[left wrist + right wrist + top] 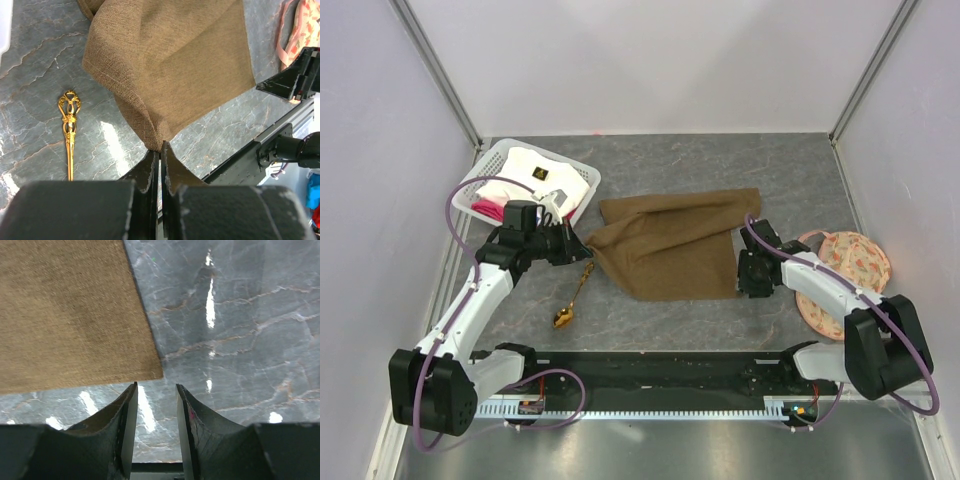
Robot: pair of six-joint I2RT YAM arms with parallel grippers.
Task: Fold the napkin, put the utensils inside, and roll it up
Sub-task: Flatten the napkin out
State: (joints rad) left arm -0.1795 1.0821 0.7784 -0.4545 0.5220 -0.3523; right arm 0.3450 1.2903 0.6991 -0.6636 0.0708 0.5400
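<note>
The olive-brown napkin [670,240] lies on the grey marble table in the middle, its left part lifted and bunched. My left gripper [582,249] is shut on the napkin's left corner [152,135] and holds it off the table. The gold spoon [572,300] lies on the table just left of and below that corner, its ornate handle showing in the left wrist view [69,130]. My right gripper [744,283] is open and empty, hovering just beside the napkin's near right corner [145,367], not touching it.
A white basket [490,165] with a white cloth [545,172] and a pink item stands at the back left. A peach floral round fabric piece [845,275] lies at the right, under my right arm. A black rail [670,370] runs along the near edge.
</note>
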